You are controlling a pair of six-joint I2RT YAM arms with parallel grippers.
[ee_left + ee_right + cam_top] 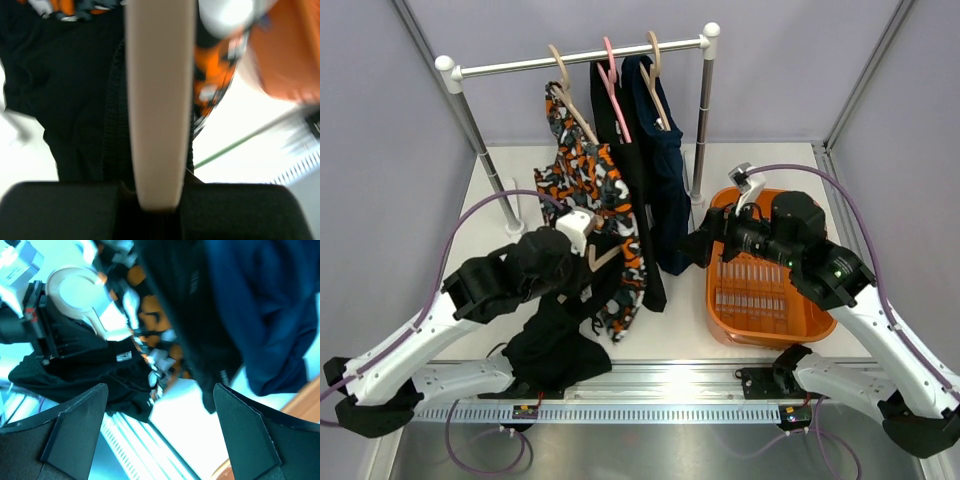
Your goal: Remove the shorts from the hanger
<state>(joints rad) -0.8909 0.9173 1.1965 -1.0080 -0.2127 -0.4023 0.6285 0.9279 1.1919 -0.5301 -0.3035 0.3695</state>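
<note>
1. Black shorts [555, 350] are drooping from a beige hanger [159, 100] toward the table [675, 330].
2. Left pincer [157, 202] is clenching that hanger.
3. Patterned shorts [588, 180], another black pair [628, 170] and navy shorts [667, 190] are hanging on the rail [580, 60].
4. Right pincer [160, 388] is gaping beside the navy shorts, by an orange basket [770, 315].

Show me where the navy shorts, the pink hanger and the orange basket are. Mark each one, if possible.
navy shorts [670, 200]: top external view, middle of the hanging cloth.
pink hanger [617, 105]: top external view, on its sloping arm.
orange basket [760, 300]: top external view, on its bare floor.
</note>
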